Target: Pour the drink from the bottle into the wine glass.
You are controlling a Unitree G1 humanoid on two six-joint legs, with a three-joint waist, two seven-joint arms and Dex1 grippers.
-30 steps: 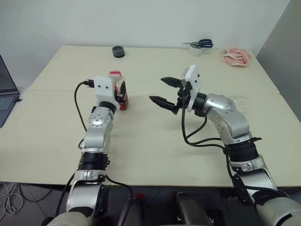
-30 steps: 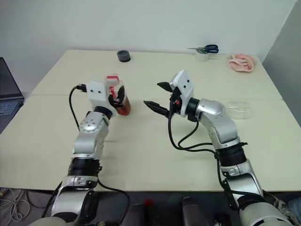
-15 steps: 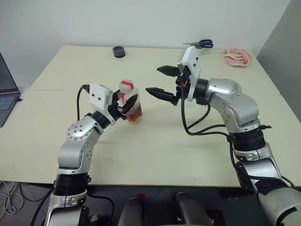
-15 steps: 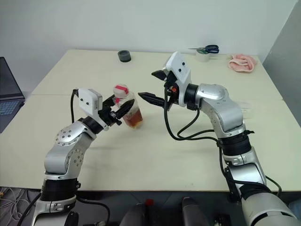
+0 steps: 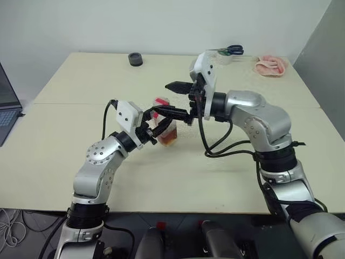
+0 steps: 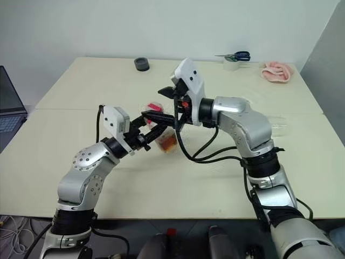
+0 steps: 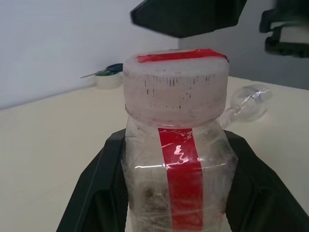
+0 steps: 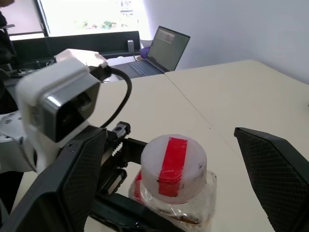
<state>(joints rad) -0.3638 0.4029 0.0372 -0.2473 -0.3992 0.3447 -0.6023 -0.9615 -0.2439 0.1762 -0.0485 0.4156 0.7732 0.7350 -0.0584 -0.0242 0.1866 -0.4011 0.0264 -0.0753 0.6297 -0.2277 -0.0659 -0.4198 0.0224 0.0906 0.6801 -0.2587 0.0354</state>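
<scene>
I have the left tool [image 5: 152,128] clamped on the bottle [image 5: 165,125], its 2 black fingers [image 7: 99,186] pressed against opposite sides of the clear body, and the bottle is lifted off the desk [image 5: 64,140] over its middle, leaning a little away from the right arm. The drink [image 5: 169,140] sits as a reddish-brown pool in the low end of the bottle. The pale cap [image 7: 175,83] with its red strip is on.

My right tool [image 5: 177,100] reaches in from the right, level and pointing left, with its jaws spread wide. One finger stands above the cap and the other just beside it; in the right wrist view the cap [image 8: 173,163] lies between the 2 fingers [image 8: 273,164], and I can't tell whether either touches it.

The wine glass [image 6: 274,125] lies on its side on the desk behind the right forearm, well apart from the bottle. Scissors [image 5: 230,50] rest on a tape roll [image 5: 223,58] at the far edge, near a pink cloth [image 5: 270,65].
</scene>
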